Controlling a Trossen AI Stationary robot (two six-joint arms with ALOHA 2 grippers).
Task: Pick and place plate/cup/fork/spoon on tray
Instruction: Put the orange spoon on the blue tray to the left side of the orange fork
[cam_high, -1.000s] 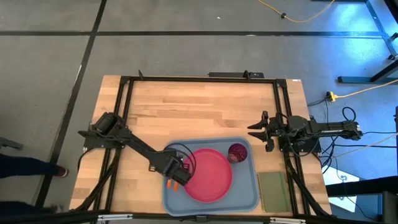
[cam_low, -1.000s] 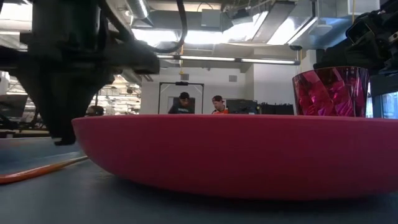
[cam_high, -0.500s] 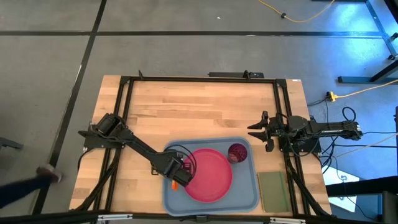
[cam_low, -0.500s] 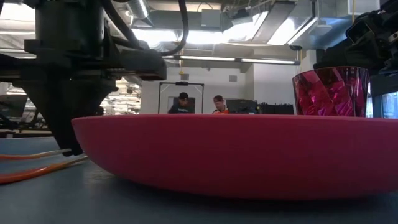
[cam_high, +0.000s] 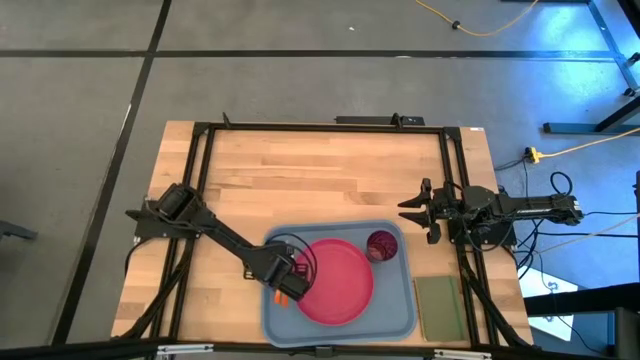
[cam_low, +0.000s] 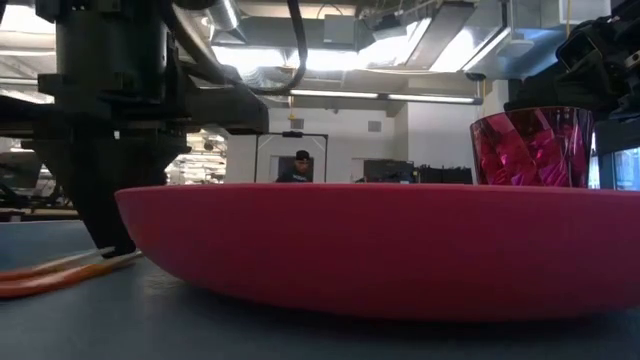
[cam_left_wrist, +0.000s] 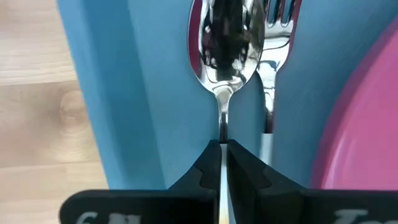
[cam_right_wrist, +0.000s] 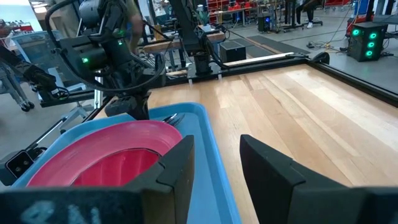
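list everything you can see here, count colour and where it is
tray: 1, light blue, near edge of the table
plate: 1, pink-red, middle of the tray
cup: 1, dark red, tray's far right corner
spoon: 1, silver head, on the tray left of the plate, neck between the left fingers
fork: 1, silver head, on the tray between spoon and plate
pad: 1, olive green, on the table right of the tray
table: 1, light wood
people: at least 2, around the room
left gripper: shut on the spoon
right gripper: open, above the table's right side

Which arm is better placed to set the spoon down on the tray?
Left. Its gripper is shut on the spoon over the tray, beside the fork; the right gripper waits off-tray.
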